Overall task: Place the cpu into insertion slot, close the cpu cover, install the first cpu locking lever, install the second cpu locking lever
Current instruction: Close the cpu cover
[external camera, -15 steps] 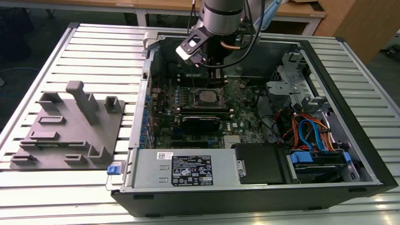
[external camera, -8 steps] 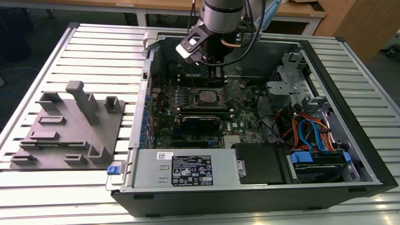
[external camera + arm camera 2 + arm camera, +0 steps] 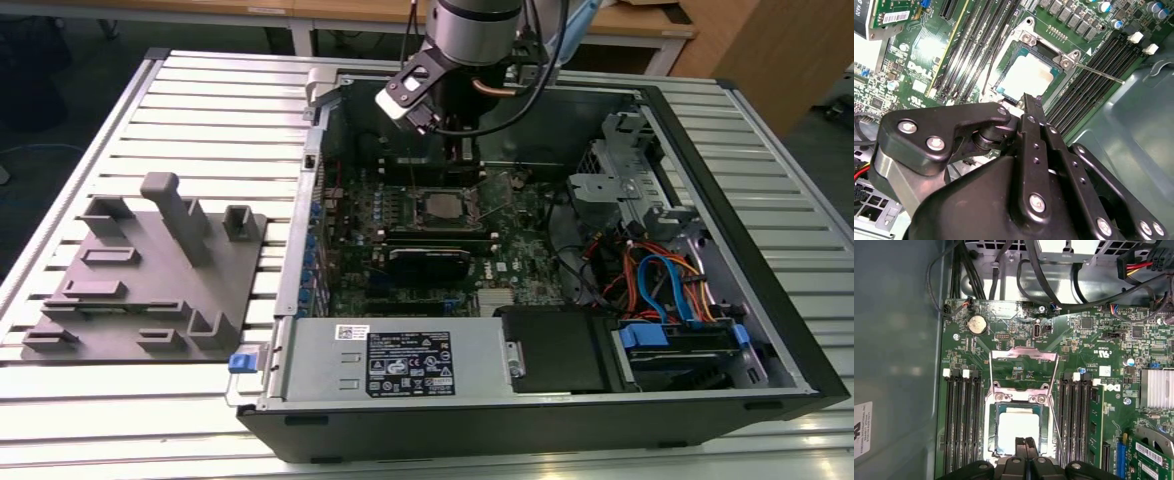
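Note: the small square silvery-grey cpu [image 3: 1016, 427] sits in the metal-rimmed square insertion slot [image 3: 996, 415]. The thin silvery windowed cpu cover [image 3: 1024, 355] is swung open. The black two-finger gripper [image 3: 1025, 444] hovers at the slot's edge, fingers pinched together, holding nothing. Risk for you: descending tips could scrape or tilt the chip, or snag the thin wire locking lever [image 3: 1055, 425] beside it.
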Robot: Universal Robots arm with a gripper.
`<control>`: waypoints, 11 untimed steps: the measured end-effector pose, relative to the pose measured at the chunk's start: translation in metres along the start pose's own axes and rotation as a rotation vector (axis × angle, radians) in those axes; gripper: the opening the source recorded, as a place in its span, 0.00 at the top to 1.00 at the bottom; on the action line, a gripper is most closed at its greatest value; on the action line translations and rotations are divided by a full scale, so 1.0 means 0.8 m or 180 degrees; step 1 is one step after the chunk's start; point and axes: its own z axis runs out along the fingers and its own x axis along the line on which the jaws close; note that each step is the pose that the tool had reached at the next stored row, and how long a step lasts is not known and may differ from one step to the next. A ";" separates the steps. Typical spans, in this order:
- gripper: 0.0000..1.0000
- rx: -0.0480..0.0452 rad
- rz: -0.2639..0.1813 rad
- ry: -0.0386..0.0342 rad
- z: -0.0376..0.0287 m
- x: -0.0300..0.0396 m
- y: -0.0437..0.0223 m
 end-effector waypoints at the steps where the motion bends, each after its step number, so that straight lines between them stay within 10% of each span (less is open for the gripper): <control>1: 0.90 0.0000 0.0000 0.0000 -0.0008 0.0000 0.0000; 11: 0.90 0.0000 0.0000 0.0001 -0.0105 0.0001 0.0002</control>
